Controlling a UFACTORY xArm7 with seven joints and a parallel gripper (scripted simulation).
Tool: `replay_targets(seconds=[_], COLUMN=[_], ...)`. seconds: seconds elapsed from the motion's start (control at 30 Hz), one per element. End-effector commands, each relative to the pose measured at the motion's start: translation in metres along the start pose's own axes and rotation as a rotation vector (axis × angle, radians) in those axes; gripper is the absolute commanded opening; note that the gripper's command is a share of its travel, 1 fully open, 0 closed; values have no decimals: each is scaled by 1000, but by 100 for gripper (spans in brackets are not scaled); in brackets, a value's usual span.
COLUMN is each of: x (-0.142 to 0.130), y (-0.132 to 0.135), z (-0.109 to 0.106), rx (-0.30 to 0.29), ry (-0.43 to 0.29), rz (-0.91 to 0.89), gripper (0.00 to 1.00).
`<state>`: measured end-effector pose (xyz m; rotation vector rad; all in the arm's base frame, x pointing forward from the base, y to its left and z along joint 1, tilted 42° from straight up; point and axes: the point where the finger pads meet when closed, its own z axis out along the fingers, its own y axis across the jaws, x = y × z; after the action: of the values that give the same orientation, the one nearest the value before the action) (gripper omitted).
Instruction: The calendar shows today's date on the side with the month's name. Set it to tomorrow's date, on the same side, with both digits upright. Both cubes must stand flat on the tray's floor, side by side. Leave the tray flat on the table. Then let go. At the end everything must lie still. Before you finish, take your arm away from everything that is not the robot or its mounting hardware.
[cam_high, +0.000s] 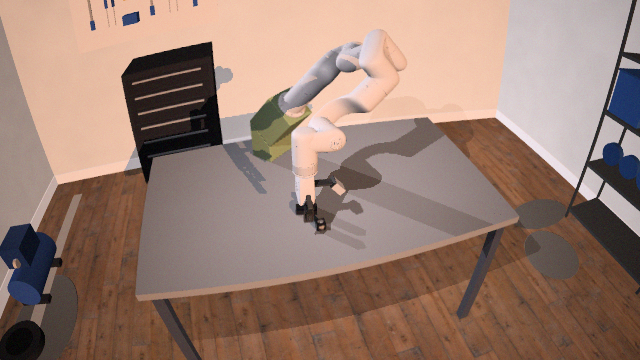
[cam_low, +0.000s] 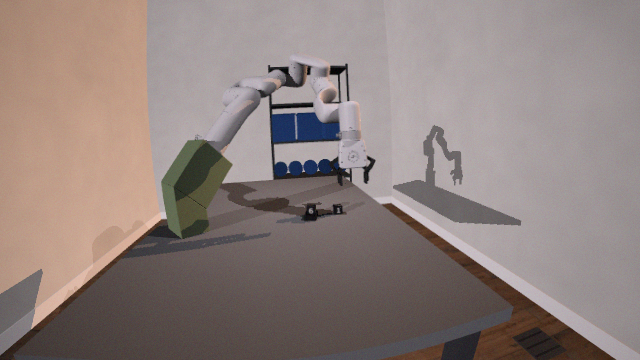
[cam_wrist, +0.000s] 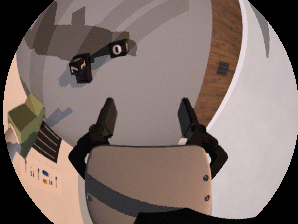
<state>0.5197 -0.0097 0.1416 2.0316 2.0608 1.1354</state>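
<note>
A small black tray (cam_high: 300, 209) stands on the table, partly hidden behind a finger in the top view. A black cube (cam_low: 311, 210) (cam_wrist: 76, 68) is at the tray; it shows a white 6 in the exterior view and a 7 in the wrist view. Another black cube (cam_high: 320, 225) (cam_low: 338, 209) (cam_wrist: 118, 49) stands on the table apart from the tray. It shows a 0 in the wrist view and a 1 in the exterior view. My gripper (cam_high: 323, 203) (cam_low: 354, 182) (cam_wrist: 147, 105) is open and empty, above the table and beside the cubes. The month's name cannot be read.
The grey table (cam_high: 215, 235) (cam_low: 280, 285) has its front edge beyond the loose cube in the top view. The green arm base (cam_high: 272, 130) (cam_low: 192, 190) stands at the back edge. The arm's shadow falls across the table near the tray.
</note>
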Motion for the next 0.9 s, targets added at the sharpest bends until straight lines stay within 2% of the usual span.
replay_targets(seconds=[0.0,0.17,0.27,0.43,0.87], x=[-7,-13,-13,-18,-18], y=[4,5,5,6,6], z=[0,2,2,4,13], rx=[19,26,26,32,32], ry=[8,10,10,11,11], rz=[173,327,332,441,454], gripper=[100,100,100,100,100])
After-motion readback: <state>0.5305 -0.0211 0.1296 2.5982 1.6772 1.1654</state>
